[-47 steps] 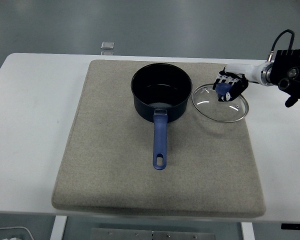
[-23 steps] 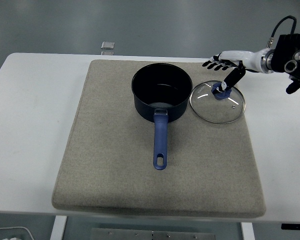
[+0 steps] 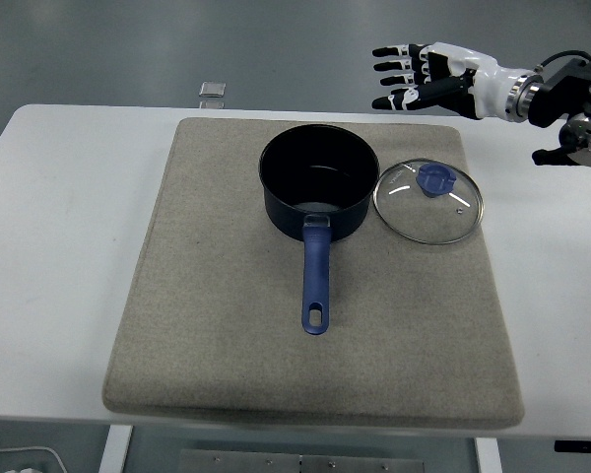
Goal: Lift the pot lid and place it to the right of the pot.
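A dark blue pot with a long blue handle pointing toward me stands open on the grey mat. Its glass lid with a blue knob lies flat on the mat, just right of the pot and touching or nearly touching its side. My right hand is raised well above and behind the lid, fingers spread and holding nothing. The left arm does not show.
The mat covers most of the white table. A small clear square object lies at the table's far edge, behind the mat.
My right hand let go of the lid's knob and rose up and back, away from it. The lid settled flat beside the pot.
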Robot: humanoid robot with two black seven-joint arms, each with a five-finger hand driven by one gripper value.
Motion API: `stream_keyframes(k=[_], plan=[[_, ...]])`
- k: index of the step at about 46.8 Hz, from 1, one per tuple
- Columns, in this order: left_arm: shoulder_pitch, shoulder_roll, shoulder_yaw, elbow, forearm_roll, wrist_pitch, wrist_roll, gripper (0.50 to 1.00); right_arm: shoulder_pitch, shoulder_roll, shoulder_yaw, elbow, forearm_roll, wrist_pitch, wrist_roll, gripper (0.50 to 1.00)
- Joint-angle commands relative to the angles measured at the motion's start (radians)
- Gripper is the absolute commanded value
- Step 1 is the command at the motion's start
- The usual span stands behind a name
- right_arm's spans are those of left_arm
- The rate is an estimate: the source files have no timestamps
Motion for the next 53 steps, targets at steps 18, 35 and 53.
stream_keyframes(k=[18, 35, 53], plan=[[0.0, 0.0, 0.0, 0.0, 0.0, 0.0, 0.0, 1.0, -0.139, 0.067, 0.172, -0.128, 0.35, 0.006, 0.002, 0.917], [0.0, 0.0, 0.0, 0.0, 0.0, 0.0, 0.0, 1.0, -0.171, 0.095, 0.197, -0.171, 0.373, 0.0, 0.009, 0.924], [0.0, 0.0, 0.0, 0.0, 0.0, 0.0, 0.0, 1.0, -0.171, 0.091, 0.199, -0.171, 0.373, -0.004, 0.009, 0.924]])
